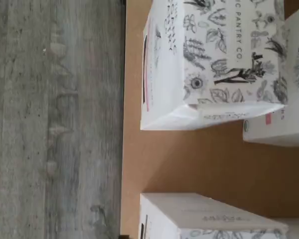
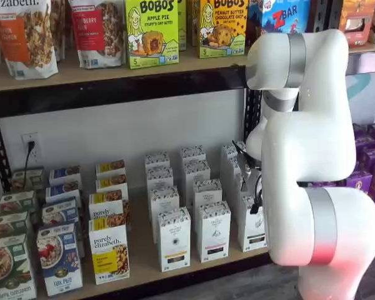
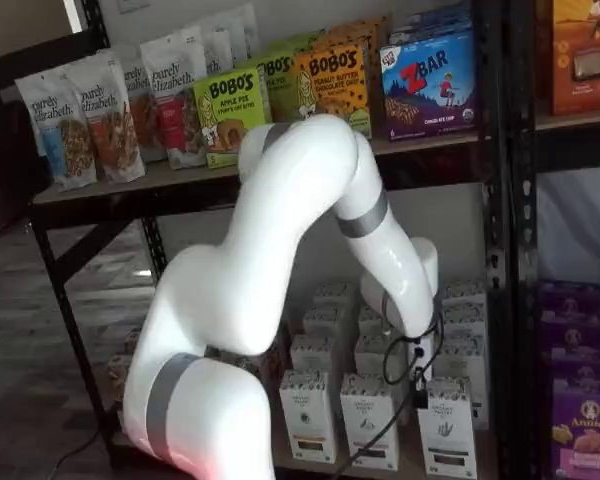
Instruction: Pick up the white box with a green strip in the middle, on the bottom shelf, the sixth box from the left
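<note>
The white box (image 2: 253,230) is the front carton of the rightmost white column on the bottom shelf (image 2: 140,262); in a shelf view it stands at the front right (image 3: 448,428). It has a speckled top and a dark strip low on its front. My gripper (image 2: 254,199) hangs just above and in front of this column, and shows in both shelf views (image 3: 420,388). Only dark parts and a cable show, with no plain gap between the fingers. The wrist view shows speckled white cartons (image 1: 209,59) on the tan board (image 1: 189,159). I cannot tell which of them is the target.
Two more columns of like white cartons (image 2: 174,239) stand to the left, then purely elizabeth boxes (image 2: 109,250). Purple cartons (image 3: 585,425) stand to the right past a black rack post. The grey floor (image 1: 55,119) lies beyond the shelf's front edge.
</note>
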Robot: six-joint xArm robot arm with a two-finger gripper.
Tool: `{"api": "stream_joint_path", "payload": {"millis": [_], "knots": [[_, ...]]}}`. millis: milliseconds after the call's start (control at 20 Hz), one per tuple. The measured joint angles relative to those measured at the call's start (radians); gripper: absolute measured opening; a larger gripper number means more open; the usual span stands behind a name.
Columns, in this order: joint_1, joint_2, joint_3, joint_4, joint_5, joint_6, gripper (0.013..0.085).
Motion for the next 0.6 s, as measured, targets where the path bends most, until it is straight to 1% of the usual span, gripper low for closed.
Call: {"api": "stream_joint_path", "payload": {"millis": [100, 300, 600], "knots": [[0.0, 0.014, -0.02, -0.025, 0.001, 0.023, 0.085], [-0.01, 0.044, -0.063, -0.155, 0.016, 0.133, 0.085], [-0.01, 0.078, -0.095, -0.279, 0.014, 0.247, 0.085]]}}
